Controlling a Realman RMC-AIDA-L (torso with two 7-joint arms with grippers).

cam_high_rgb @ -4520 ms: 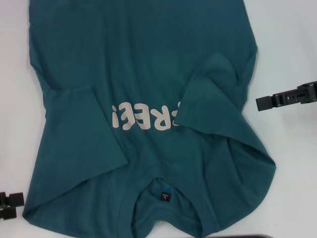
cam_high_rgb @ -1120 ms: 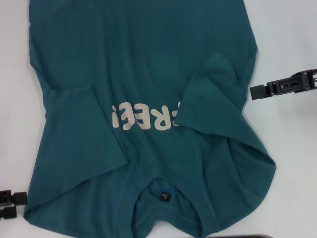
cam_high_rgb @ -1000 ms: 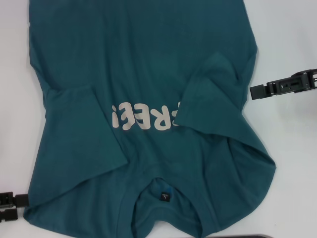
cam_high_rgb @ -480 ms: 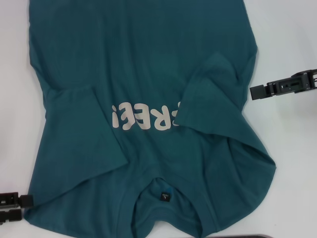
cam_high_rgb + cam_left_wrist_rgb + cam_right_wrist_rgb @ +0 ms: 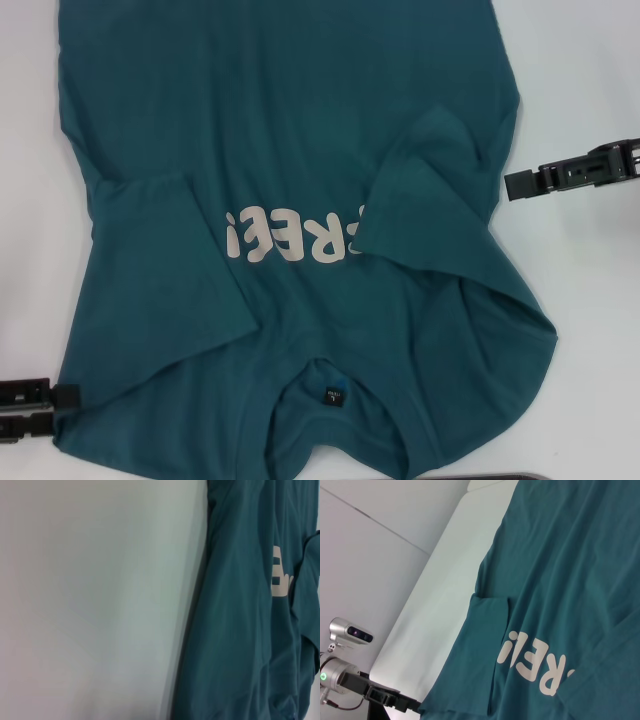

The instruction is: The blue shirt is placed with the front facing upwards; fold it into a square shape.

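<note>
The blue shirt [image 5: 290, 200] is spread front up over the white worktop [image 5: 590, 330], collar nearest the robot, with the small black neck label [image 5: 331, 397] seen inside the neckline. Both short sleeves are folded inward onto the chest, and the right-hand one covers the end of the cream block letters [image 5: 290, 236]. No container is seen on the worktop.

The left pincer [image 5: 58, 410] is seen low at the shirt's near left corner, its two fingers parted, with the tips touching the shoulder edge of the cloth. Compared with half a second earlier, it has been moved a little further in towards the shirt; 4.5 seconds ago it lay clear of the fabric. The right pincer [image 5: 512, 184] is held just beside the shirt's right edge, near the folded sleeve; whether it is open or closed cannot be told. Its place is unchanged over the last second. The shirt's lie is unchanged.
</note>
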